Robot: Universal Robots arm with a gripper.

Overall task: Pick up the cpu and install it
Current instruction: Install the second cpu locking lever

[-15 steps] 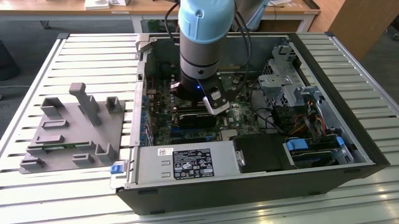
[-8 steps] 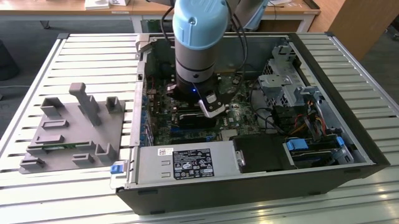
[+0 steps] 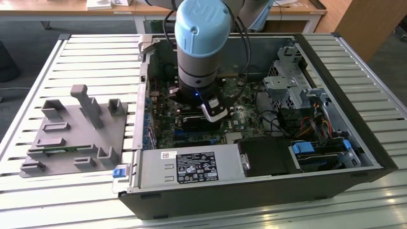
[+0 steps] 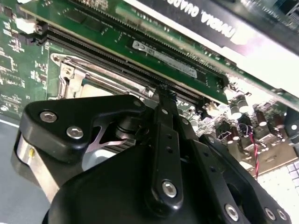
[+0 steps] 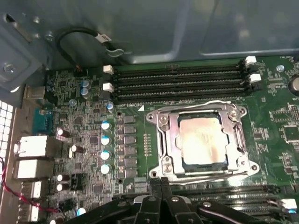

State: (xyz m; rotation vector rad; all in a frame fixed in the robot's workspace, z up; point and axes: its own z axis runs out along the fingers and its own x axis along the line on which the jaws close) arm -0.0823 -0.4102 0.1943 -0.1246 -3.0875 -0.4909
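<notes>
The cpu point(image 5: 201, 140), a flat square chip with a silvery top, lies inside the metal socket frame point(image 5: 163, 140) on the green motherboard point(image 5: 84, 140). In the first wrist view my gripper point(image 5: 161, 183) is just off the socket's edge, its two black fingers pressed together with nothing between them. The second wrist view has the same shut fingertips point(image 4: 164, 93) beside the socket, where a corner of the cpu point(image 4: 96, 84) peeks past the gripper body. In the exterior view the arm reaches down into the open computer case point(image 3: 356, 143), with the gripper point(image 3: 215, 114) low over the board.
Black memory slots point(image 5: 177, 79) run beside the socket, and a long black card point(image 4: 224, 18) stands close by. A power supply point(image 3: 190, 167) and a drive cage point(image 3: 292, 86) crowd the case. A grey parts fixture point(image 3: 70, 138) sits on the slatted table at the exterior view's left.
</notes>
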